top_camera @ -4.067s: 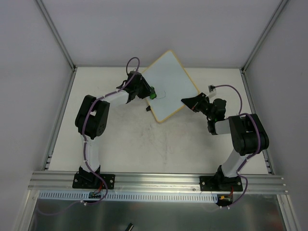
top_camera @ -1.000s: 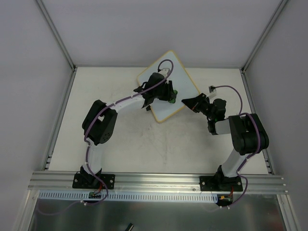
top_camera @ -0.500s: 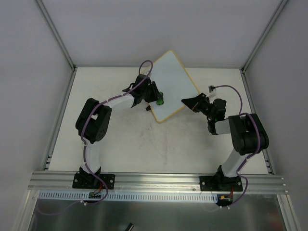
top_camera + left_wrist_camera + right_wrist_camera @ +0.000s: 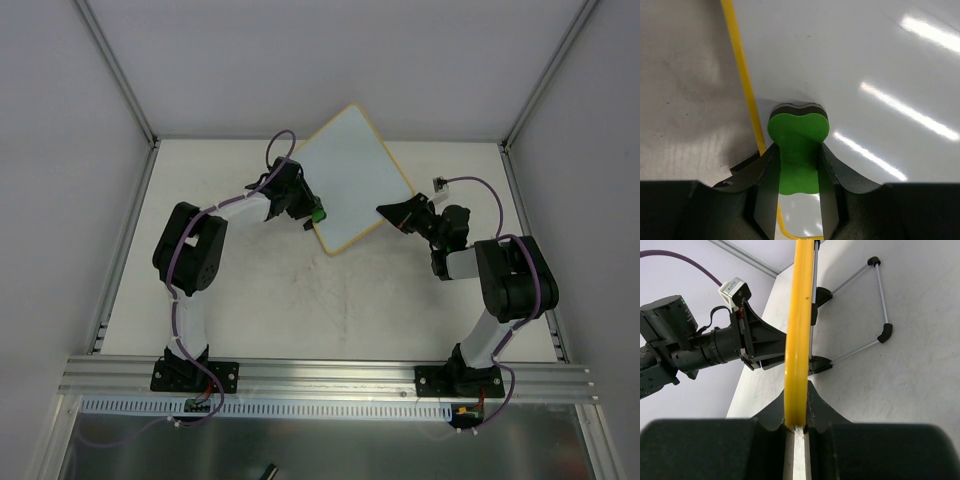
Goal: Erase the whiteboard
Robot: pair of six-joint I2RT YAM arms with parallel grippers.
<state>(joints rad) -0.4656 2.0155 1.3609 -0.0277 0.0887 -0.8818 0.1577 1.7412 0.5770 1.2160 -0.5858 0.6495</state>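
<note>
On the scuffed table (image 4: 330, 300) between grey walls (image 4: 300, 60), whiteboard (image 4: 355, 170) edge nipped in right hand (image 4: 799, 410), green eraser (image 4: 798, 135) in left hand (image 4: 798, 162).

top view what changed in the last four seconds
The left gripper, shut on the green eraser, swept out over the middle of the whiteboard and has come back to its left edge, the arm folding back. The right gripper stayed clamped on the board's right edge, and the board has not moved.

Left arm (image 4: 187, 250): black joints, white links, purple cable.
Right arm (image 4: 515, 280): same colours, purple cable.
Bases (image 4: 195, 375): black, on the rail (image 4: 320, 373).
Left gripper (image 4: 798, 155): black fingers.
</note>
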